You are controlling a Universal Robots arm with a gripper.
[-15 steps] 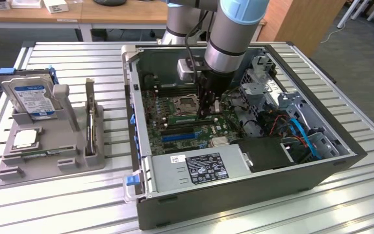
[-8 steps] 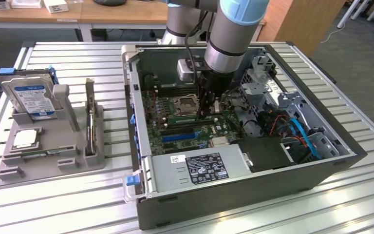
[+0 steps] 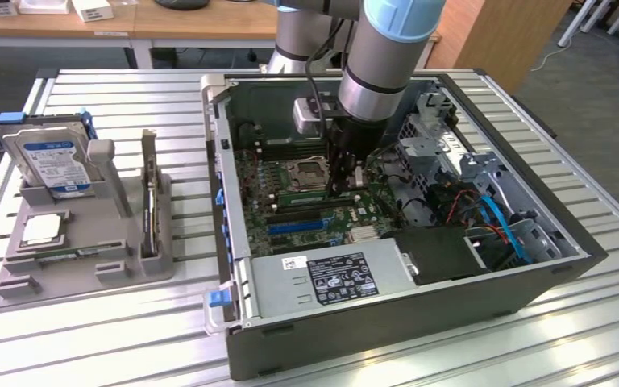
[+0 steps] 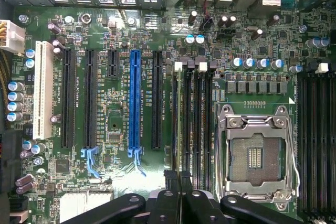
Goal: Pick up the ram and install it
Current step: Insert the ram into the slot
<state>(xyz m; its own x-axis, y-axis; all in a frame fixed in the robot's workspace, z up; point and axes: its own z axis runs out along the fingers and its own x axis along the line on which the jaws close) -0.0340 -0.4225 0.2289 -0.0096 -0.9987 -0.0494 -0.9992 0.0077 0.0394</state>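
My gripper (image 3: 342, 190) reaches straight down into the open computer case (image 3: 288, 339), onto the motherboard beside the empty processor socket (image 3: 307, 171). In the wrist view its dark fingers (image 4: 169, 178) are pressed together, shut on the ram (image 4: 178, 124). The ram shows edge-on as a thin pale green line. It lies along the memory slot with a white clip (image 4: 178, 66), furthest from the processor socket (image 4: 255, 153). Whether the stick is fully seated there I cannot tell. The neighbouring memory slots (image 4: 200, 119) stand empty.
A grey holder (image 3: 126, 266) at the exterior view's left carries the blue-labelled hard drive (image 3: 51, 157), a square silver processor chip (image 3: 43, 230), a thin green strip (image 3: 71, 256) and an upright card (image 3: 151, 201). Drive cages and blue cables (image 3: 503, 226) crowd the case's right side. Expansion slots (image 4: 135, 98) run beside the ram.
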